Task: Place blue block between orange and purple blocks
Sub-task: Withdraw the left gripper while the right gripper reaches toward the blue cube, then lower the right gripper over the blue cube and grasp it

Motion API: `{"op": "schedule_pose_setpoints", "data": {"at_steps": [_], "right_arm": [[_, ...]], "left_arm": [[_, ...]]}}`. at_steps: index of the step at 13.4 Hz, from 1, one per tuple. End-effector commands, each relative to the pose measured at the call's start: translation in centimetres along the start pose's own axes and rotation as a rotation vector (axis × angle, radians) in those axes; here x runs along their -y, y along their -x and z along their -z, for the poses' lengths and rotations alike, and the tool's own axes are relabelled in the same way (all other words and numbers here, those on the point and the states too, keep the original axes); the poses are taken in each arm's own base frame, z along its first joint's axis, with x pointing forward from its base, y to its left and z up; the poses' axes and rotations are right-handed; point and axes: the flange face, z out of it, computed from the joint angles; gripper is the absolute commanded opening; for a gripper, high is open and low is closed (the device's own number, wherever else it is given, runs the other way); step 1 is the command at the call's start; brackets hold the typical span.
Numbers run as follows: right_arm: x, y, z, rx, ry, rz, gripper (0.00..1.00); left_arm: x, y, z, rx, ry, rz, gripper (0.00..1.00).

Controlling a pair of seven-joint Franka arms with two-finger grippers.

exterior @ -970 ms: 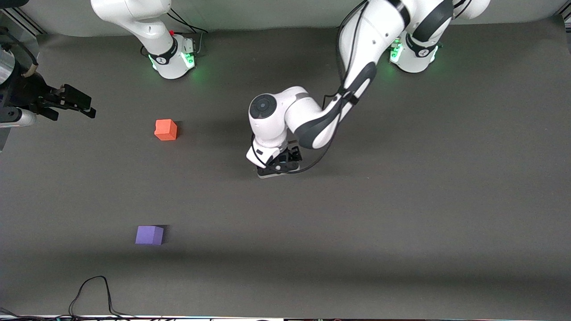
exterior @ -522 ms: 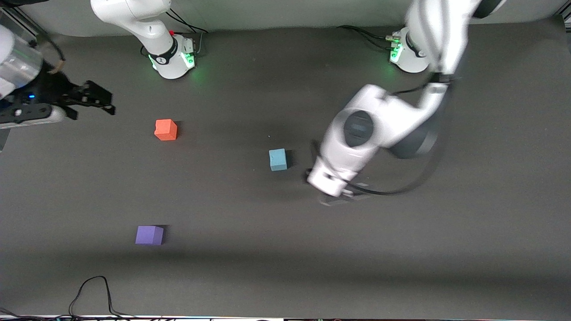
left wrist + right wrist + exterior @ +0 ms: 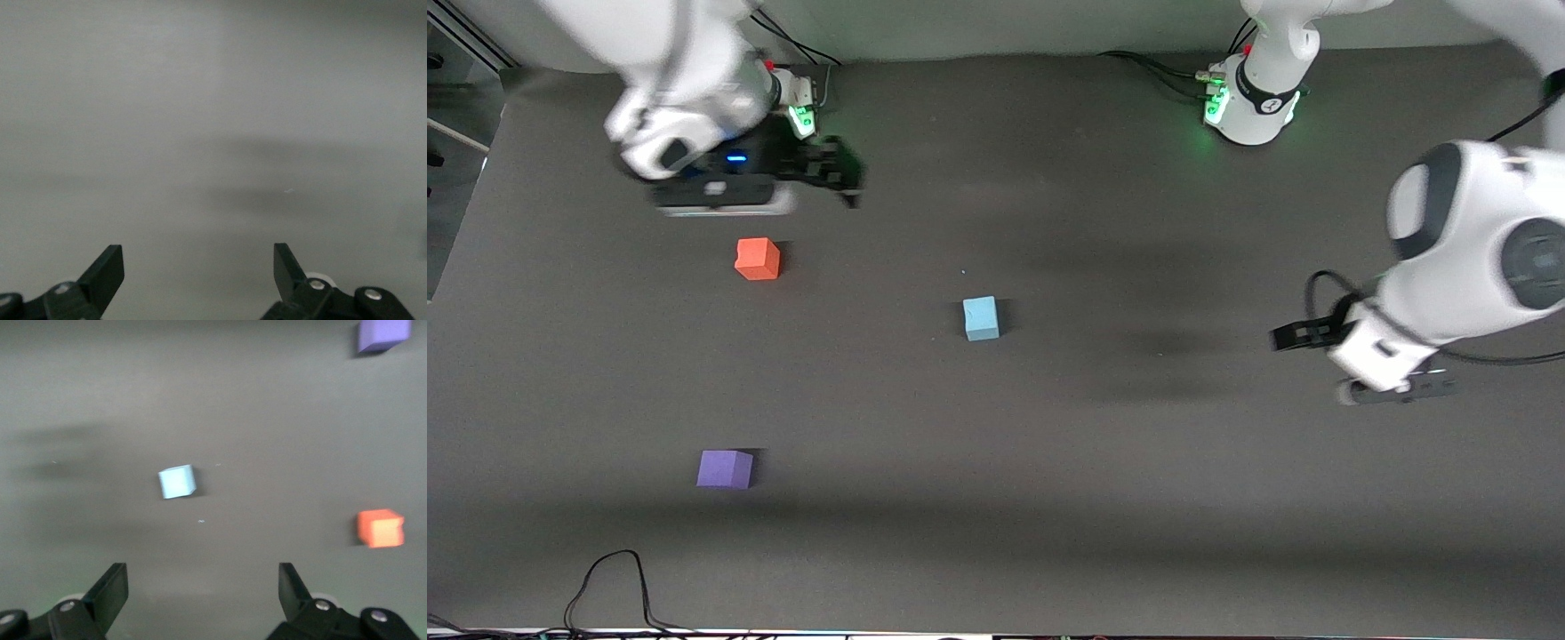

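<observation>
The pale blue block (image 3: 981, 318) lies alone on the dark mat, toward the left arm's end from the other two cubes. The orange block (image 3: 758, 259) lies farther from the front camera than the blue block, and the purple block (image 3: 725, 468) lies nearer. My right gripper (image 3: 836, 173) is open and empty over the mat, between the right arm's base and the orange block. Its wrist view shows its gripper (image 3: 203, 577), the blue block (image 3: 177, 481), the orange block (image 3: 380, 528) and the purple block (image 3: 382, 333). My left gripper (image 3: 1294, 336) is open and empty over bare mat at the left arm's end; its wrist view (image 3: 199, 257) shows only mat.
The arm bases (image 3: 1249, 98) with green lights stand along the table's edge farthest from the front camera. A black cable (image 3: 609, 587) loops on the mat near the edge closest to the front camera, close to the purple block.
My left gripper has swung off the blue block to the left arm's end of the table, and the block stays on the mat. My right gripper has come in from the table's end toward the orange block.
</observation>
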Motion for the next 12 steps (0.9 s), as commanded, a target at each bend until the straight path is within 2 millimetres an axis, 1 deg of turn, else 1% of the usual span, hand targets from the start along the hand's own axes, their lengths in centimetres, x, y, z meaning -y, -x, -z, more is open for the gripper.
{"op": "schedule_pose_setpoints", "data": {"at_steps": [1,2,3,4,6,7,8,10,11,12], "right_arm": [[6.8,-0.4,-2.4,-0.005,0.002,-0.074,1.00],[8.3,0.4,-3.5,0.000,0.016,-0.066,1.00],[8.6,0.5,-4.3,0.007,0.029,-0.052,1.00],[8.6,0.5,-4.5,0.005,0.029,-0.043,1.00],[8.5,0.1,-6.7,0.001,0.051,0.034,1.00],[8.1,-0.3,-8.4,0.005,0.069,0.055,1.00],[7.9,-0.3,-10.0,0.003,0.069,0.076,1.00],[7.0,-0.3,-13.9,-0.030,0.050,0.077,1.00],[7.0,0.4,-16.5,-0.042,0.042,0.092,1.00],[7.8,1.9,-19.4,-0.053,0.041,0.130,1.00]], "left_arm": [[4.5,2.4,2.5,0.002,0.003,-0.091,1.00],[5.5,3.1,4.1,-0.011,-0.001,-0.100,1.00],[5.5,3.9,5.5,-0.025,-0.008,-0.098,1.00],[5.5,4.7,6.6,-0.032,-0.013,-0.098,1.00],[5.5,6.0,8.6,-0.052,-0.021,-0.096,1.00],[5.2,6.5,9.1,-0.052,-0.025,-0.100,1.00],[5.0,6.9,9.8,-0.061,-0.027,-0.101,1.00],[5.1,7.5,10.7,-0.069,-0.031,-0.099,1.00],[5.1,7.7,11.0,-0.072,-0.030,-0.099,1.00],[5.4,7.8,11.3,-0.078,-0.028,-0.093,1.00]]}}
